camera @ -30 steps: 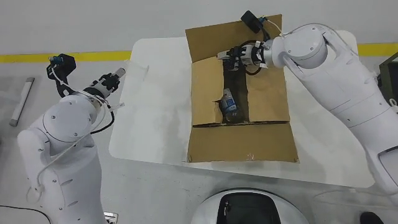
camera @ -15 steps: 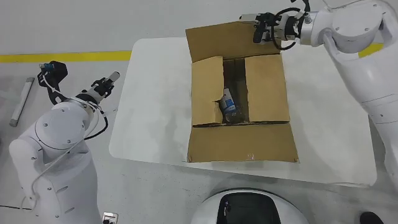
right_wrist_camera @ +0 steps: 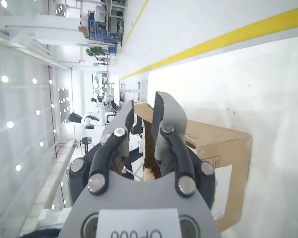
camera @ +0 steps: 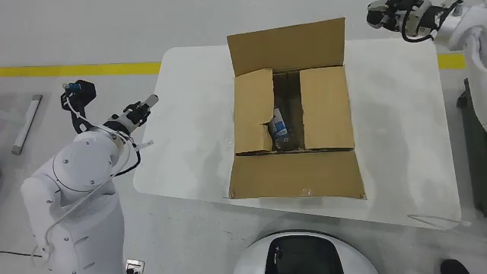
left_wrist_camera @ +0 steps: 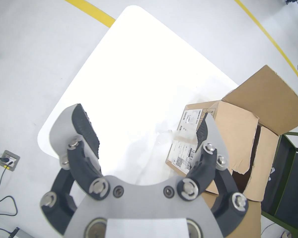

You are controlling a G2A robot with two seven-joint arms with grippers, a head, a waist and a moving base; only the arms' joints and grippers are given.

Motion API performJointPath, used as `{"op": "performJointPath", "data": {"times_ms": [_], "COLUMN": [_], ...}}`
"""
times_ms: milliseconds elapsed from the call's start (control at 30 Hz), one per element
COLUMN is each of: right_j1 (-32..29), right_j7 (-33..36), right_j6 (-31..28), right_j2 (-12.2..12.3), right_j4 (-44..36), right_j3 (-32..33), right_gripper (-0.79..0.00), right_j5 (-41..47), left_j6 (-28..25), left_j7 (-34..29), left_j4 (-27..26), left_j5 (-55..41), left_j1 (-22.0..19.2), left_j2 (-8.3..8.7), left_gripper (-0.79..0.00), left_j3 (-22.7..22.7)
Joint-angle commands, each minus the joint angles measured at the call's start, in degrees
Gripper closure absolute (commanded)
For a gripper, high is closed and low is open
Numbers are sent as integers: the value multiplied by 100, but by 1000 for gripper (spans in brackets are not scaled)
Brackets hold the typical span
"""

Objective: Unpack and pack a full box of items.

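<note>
Cardboard box point(camera: 327, 122) stands on the white table point(camera: 190, 122). Its far and near flaps are folded outward, and its two side flaps are laid inward with a gap between them. A bottle point(camera: 280, 128) lies inside the box. It is visible through that gap, toward the near end of the opening.

Left gripper point(camera: 148, 103) is positioned well apart from the box's left side, level with the left side flap. The left wrist view shows this gripper point(left_wrist_camera: 142, 115) with jaws spread wide and nothing between the pads.

Right gripper point(camera: 374, 11) is positioned just beyond the box's far right corner, clear of the far flap. The right wrist view shows this gripper point(right_wrist_camera: 145, 100) with jaws drawn nearly together, leaving a narrow gap. Brown cardboard shows through the gap. Nothing is clamped there.

A yellow floor line point(camera: 91, 68) runs beyond the far side of the box.
</note>
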Motion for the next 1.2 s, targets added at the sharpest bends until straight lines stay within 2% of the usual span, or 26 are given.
{"op": "performJointPath", "data": {"times_ms": [0, 133, 267, 400, 500, 800, 1000, 1067, 1167], "right_j1": [-82, -131, -29, 204, 407, 729, 931, 987, 994], "right_j7": [-37, -28, 277, 1007, 1275, 2358, 2190, 2174, 2158], "right_j6": [3, -11, -159, -821, -1167, -1783, -2223, -2211, -2208], "right_j2": [11, -31, -133, -207, -247, -366, -295, -243, -236], "right_j4": [40, 242, 670, 1158, 1547, 2027, 2165, 2084, 2063], "right_j3": [-10, -170, -454, -651, -732, -964, -1007, -1114, -1124], "right_gripper": [0, 0, 0, 0, 0, 0, 0, 0, 0], "right_j5": [-72, 125, 565, 956, 1130, 1746, 1197, 648, 580], "left_j6": [32, 138, 201, 202, 202, 202, 202, 202, 202], "left_j7": [32, 139, 201, 203, 203, 203, 203, 203, 203], "left_j4": [42, 276, 441, 442, 442, 442, 442, 442, 442], "left_j5": [53, 31, 61, 64, 64, 64, 64, 64, 64], "left_j1": [43, -41, -68, -54, -54, -54, -54, -54, -54], "left_j2": [-4, -21, -32, -35, -35, -35, -35, -35, -35], "left_gripper": [-785, -785, -785, -785, -785, -785, -785, -785, -785], "left_j3": [124, 360, 547, 602, 602, 602, 602, 602, 602]}}
